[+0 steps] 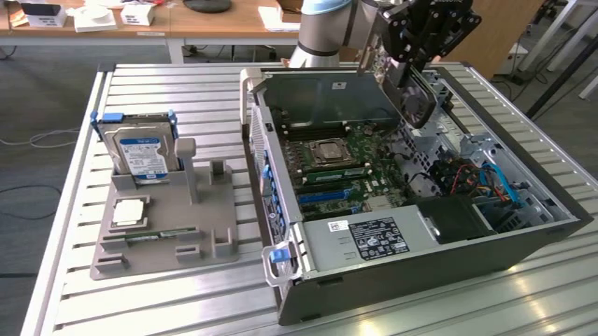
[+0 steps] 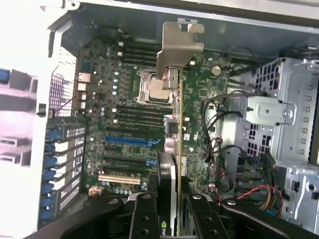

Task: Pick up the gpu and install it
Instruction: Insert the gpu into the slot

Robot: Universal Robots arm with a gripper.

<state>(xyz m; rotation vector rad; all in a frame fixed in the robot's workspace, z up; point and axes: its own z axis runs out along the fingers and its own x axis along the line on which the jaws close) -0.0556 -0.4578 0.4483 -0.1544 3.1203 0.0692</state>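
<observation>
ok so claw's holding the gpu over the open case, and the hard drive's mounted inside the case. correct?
Not quite. The claw does hold the gpu over the open case, but the hard drive isn't inside it: the exterior view shows it standing in the grey holder beside the case, at that view's left.

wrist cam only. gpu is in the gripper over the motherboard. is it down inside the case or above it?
Observer: Above it. In the exterior view the gripper holds the gpu high over the far end of the open case, and it is not seated in a slot.
Operator: what's on the parts fixture?
Observer: A hard drive stands upright at the far end of the grey fixture, on the exterior view's left of the case.
Operator: anything else on it?
Observer: A memory stick stands on its long edge in the near slot.
</observation>
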